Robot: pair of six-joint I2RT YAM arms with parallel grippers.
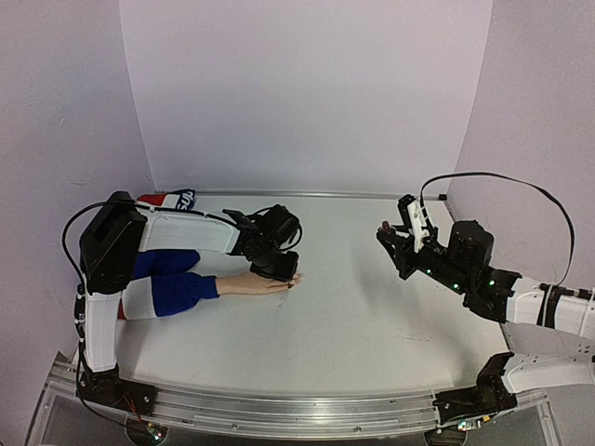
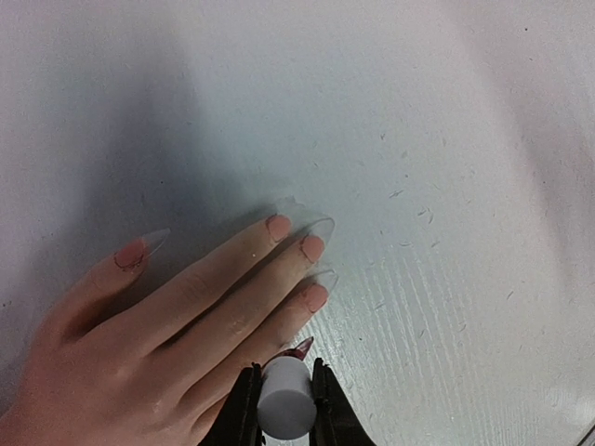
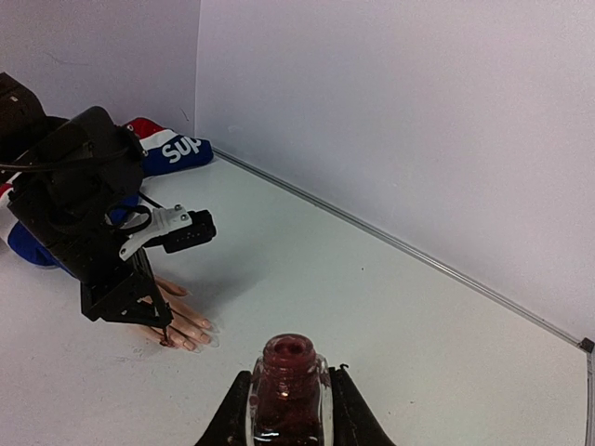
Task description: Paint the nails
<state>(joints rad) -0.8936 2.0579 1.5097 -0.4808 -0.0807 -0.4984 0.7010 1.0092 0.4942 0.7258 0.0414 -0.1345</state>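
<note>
The peach mannequin hand point(image 1: 249, 284) lies palm down on the white table, its sleeve point(image 1: 172, 293) blue, white and red. My left gripper point(image 2: 284, 373) is shut on the white brush cap point(image 2: 284, 401), held over the little finger. That finger's nail point(image 2: 302, 348) is dark red. The other nails point(image 2: 314, 247) are long and clear. In the right wrist view the brush tip point(image 3: 165, 336) touches the fingertips point(image 3: 191, 333). My right gripper point(image 3: 289, 395) is shut on the open bottle of dark red polish point(image 3: 289, 367), held above the table to the right of the hand.
A red, white and blue cloth point(image 1: 170, 198) lies at the back left corner against the wall. A metal strip point(image 1: 307, 194) runs along the table's far edge. Bare white table point(image 1: 344, 307) lies between the two arms.
</note>
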